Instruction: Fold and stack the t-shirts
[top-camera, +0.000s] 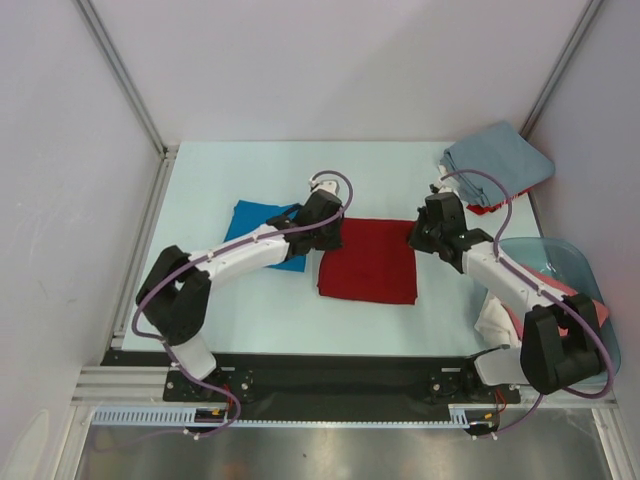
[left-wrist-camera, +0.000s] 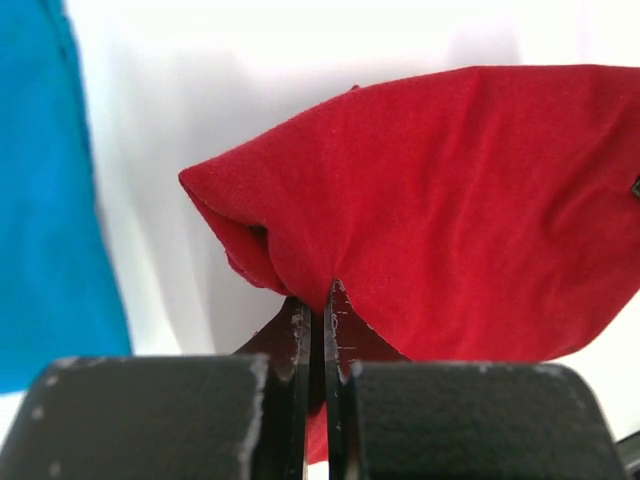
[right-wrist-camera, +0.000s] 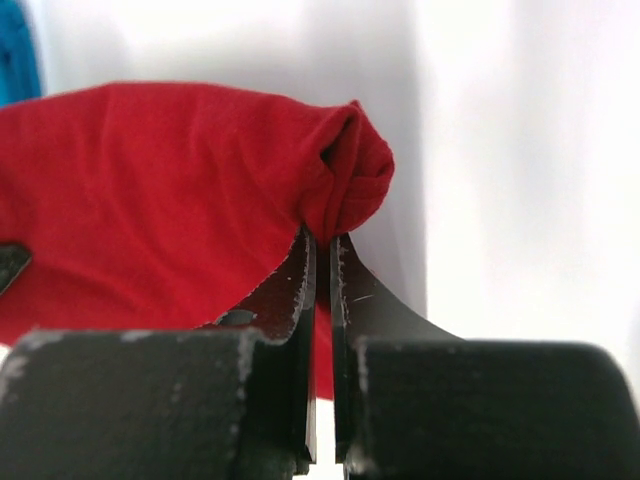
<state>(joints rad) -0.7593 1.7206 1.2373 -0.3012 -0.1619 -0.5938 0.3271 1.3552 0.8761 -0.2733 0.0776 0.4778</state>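
A crimson red t-shirt (top-camera: 368, 262), folded to a rough square, is held up over mid-table. My left gripper (top-camera: 335, 232) is shut on its far left corner; in the left wrist view the red cloth (left-wrist-camera: 450, 200) bunches at the fingertips (left-wrist-camera: 318, 300). My right gripper (top-camera: 413, 238) is shut on its far right corner; in the right wrist view the red cloth (right-wrist-camera: 180, 190) is pinched between the fingertips (right-wrist-camera: 320, 245). A folded bright blue t-shirt (top-camera: 258, 222) lies to the left, partly under my left arm, and shows in the left wrist view (left-wrist-camera: 45, 200).
A grey-blue shirt (top-camera: 497, 160) lies folded at the far right over something red (top-camera: 488, 207). A clear blue bin (top-camera: 565, 290) at the right edge holds salmon-pink and white cloth under my right arm. Walls close in on both sides.
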